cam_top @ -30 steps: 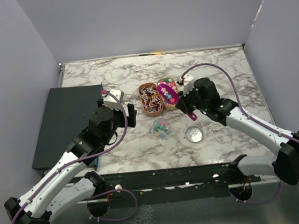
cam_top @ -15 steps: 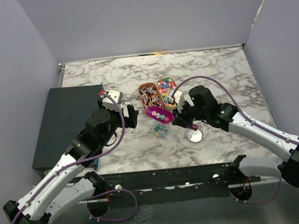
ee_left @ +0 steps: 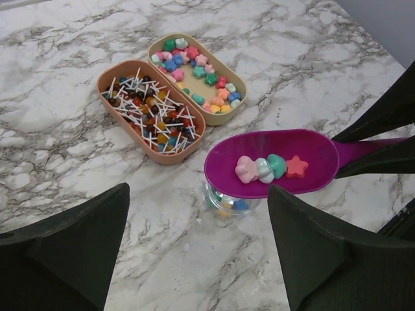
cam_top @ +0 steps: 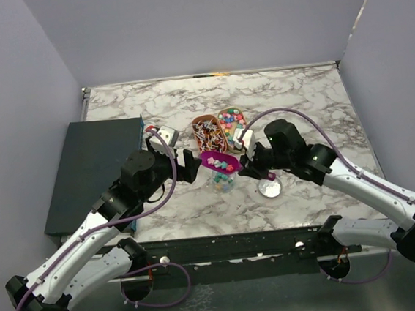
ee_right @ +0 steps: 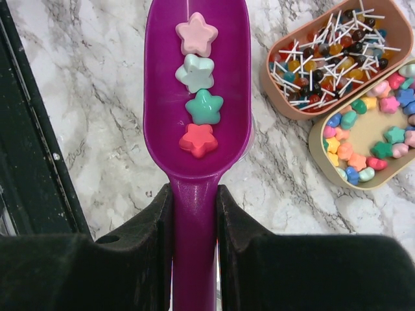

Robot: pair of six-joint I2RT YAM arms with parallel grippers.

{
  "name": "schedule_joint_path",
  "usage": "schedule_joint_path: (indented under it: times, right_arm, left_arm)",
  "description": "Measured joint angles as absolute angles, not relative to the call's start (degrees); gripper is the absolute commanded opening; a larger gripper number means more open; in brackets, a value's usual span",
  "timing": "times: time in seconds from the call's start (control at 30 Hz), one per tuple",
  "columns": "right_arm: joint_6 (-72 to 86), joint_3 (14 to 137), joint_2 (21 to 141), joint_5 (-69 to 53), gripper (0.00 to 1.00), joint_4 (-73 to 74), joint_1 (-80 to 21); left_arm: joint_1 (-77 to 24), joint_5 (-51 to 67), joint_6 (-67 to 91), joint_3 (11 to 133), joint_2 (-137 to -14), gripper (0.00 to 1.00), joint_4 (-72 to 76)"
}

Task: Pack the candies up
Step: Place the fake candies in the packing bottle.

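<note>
Marble-patterned table (cam_top: 297, 95), white with grey veins, carries an oval tan tray (ee_left: 241, 83). The left gripper (cam_top: 186, 166) hangs wide open and empty; the right gripper (ee_right: 193, 214) is clamped on the handle of a glossy purple scoop (ee_right: 162, 110). In it lie four star-shaped candies (ee_right: 196, 71), pink, mint, green, red, above a small clear jar (ee_left: 225, 205).

Left wrist view: the clear jar (ee_left: 227, 204) is mostly tucked under the purple scoop (ee_left: 279, 146), with just its near rim and a few candies (ee_left: 237, 205) peeking out. From the right wrist the scoop's bowl covers it completely. Over there the handle goes into the right gripper (ee_right: 193, 191) and runs off the bottom edge, and the beige tray (ee_right: 376, 133) gets chopped by the right edge. The left gripper (ee_left: 198, 189) has its fingers (ee_left: 65, 253) cut off at the bottom. From overhead the scooped candies are tiny, but their star shapes still show.
</note>
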State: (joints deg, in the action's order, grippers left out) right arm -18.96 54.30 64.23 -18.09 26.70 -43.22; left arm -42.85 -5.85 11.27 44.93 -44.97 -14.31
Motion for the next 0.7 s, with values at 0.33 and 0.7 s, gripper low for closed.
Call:
schedule_joint_path:
  times: [0.33, 0.7]
  right_arm:
    - [-20.0, 54.4, 60.2, -19.6, 0.01, 26.7, -44.0]
    - [-20.3, 53.6, 54.8, -22.4, 0.01, 25.8, -44.7]
  left_arm:
    - [-42.9, -4.3, 11.2, 44.9, -45.5, 0.88, -14.2]
    - [-42.8, -3.9, 11.1, 44.9, -46.1, 0.88, -13.5]
